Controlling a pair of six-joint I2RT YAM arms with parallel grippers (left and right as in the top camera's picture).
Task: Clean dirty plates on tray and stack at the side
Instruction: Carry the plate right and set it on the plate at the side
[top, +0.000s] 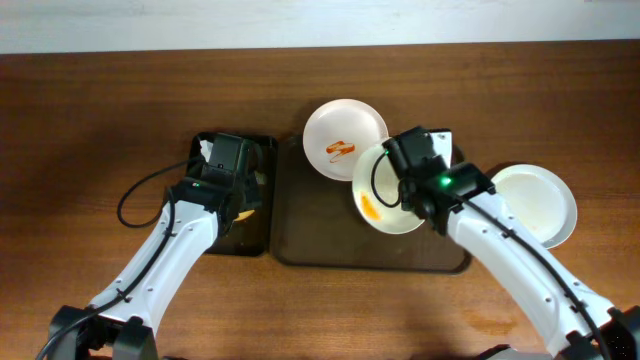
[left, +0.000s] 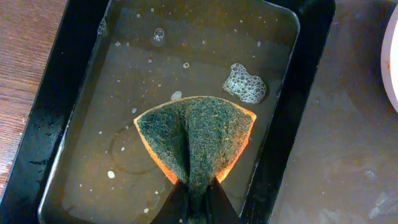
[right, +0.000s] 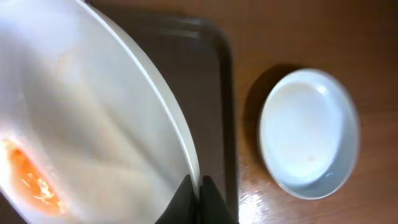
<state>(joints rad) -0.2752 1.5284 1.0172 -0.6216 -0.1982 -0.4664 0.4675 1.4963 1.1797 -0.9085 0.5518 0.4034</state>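
My right gripper (right: 199, 186) is shut on the rim of a white plate (top: 385, 195) smeared with orange sauce (right: 31, 180) and holds it tilted over the dark tray (top: 310, 235). A second dirty plate (top: 345, 135) with orange smears lies at the tray's far edge. A clean white plate (top: 540, 205) (right: 308, 130) sits on the table to the right. My left gripper (left: 198, 202) is shut on a green and orange sponge (left: 196, 140), held over the black basin (left: 298, 124) of soapy water.
The basin (top: 262, 225) stands left of the tray, touching it. A patch of foam (left: 244, 84) floats in its water. Bare wooden table (top: 100, 130) lies to the left and along the front.
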